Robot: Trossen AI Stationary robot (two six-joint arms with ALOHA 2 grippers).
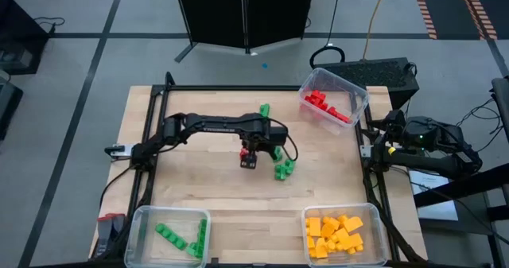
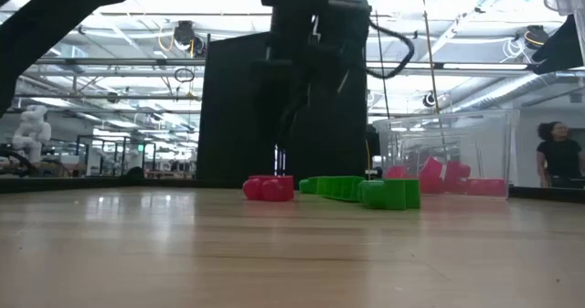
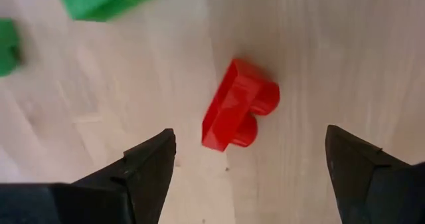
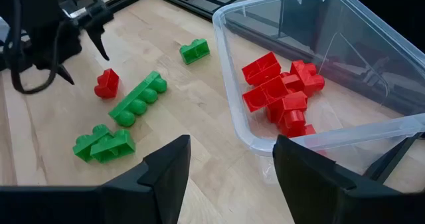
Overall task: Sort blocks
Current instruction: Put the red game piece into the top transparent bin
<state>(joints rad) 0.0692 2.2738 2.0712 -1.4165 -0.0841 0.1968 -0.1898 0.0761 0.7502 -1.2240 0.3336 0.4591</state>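
No text, label, brand, number or sign can be read in any of the views.
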